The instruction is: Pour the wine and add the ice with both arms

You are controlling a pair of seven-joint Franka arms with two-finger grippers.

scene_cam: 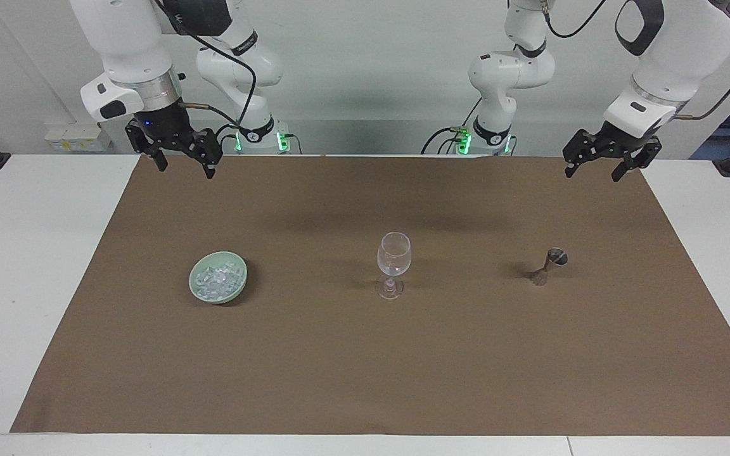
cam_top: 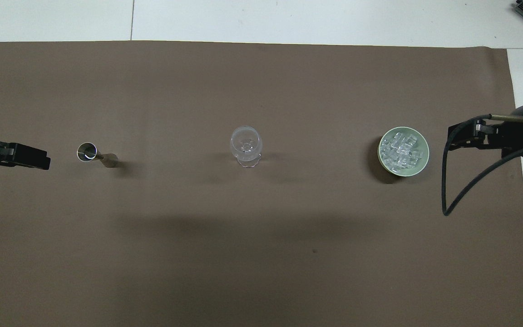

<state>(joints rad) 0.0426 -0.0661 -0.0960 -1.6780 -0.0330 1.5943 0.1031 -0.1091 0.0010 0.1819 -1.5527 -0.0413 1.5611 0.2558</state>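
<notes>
Grippers point(scene_cam: 180, 154) point(scene_cam: 606, 158) raised (jaws spread), 2 idle.

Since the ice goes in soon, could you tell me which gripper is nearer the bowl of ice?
Right. The right gripper hangs open, raised at the bowl's end of the table; the left gripper, also open, hangs at the other end, nearer the small metal cup.

A matt brown paper-like sheet point(scene_cam: 365, 354) covers the smooth white bench point(scene_cam: 35, 266). The clear stemmed wine glass point(scene_cam: 393, 261) is glossy glass. The small shiny metal measuring cup point(scene_cam: 549, 266) has a mirror finish. The pale green glazed bowl point(scene_cam: 196, 289) holds glassy whitish ice chunks point(scene_cam: 217, 279). The white arms point(scene_cam: 127, 44) look like glossy plastic with silver metal wrist rings point(scene_cam: 159, 95).
</notes>
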